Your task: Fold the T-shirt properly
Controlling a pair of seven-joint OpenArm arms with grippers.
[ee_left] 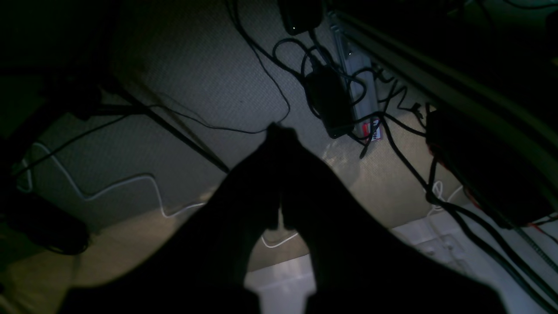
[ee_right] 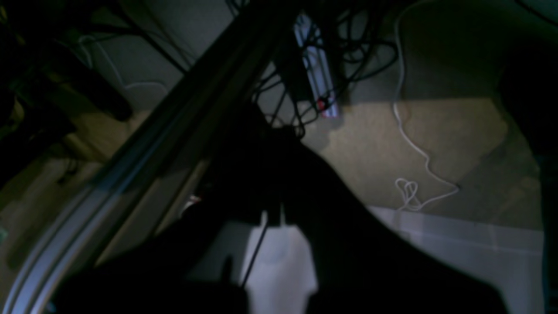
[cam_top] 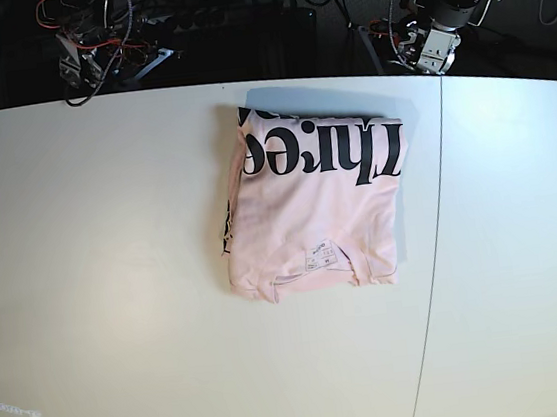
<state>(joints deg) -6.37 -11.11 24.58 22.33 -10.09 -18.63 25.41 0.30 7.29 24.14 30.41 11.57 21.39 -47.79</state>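
Observation:
The T-shirt (cam_top: 308,205) lies folded into a compact pale pink rectangle on the white table (cam_top: 92,250), a little right of centre. Black lettering runs across its far edge and a small white label shows near its front edge. Both arms are pulled back behind the table's far edge, well away from the cloth: the left arm (cam_top: 438,37) at the back right, the right arm (cam_top: 90,54) at the back left. In the left wrist view my left gripper (ee_left: 279,131) is a dark silhouette with its fingers pressed together, holding nothing. My right gripper (ee_right: 272,135) looks the same, shut and empty.
Both wrist views look down at a dim carpeted floor with black cables (ee_left: 392,126), a power strip (ee_left: 357,91) and a white cord (ee_right: 418,152). A metal frame rail (ee_right: 144,148) crosses the right wrist view. A seam (cam_top: 433,241) divides the table right of the shirt.

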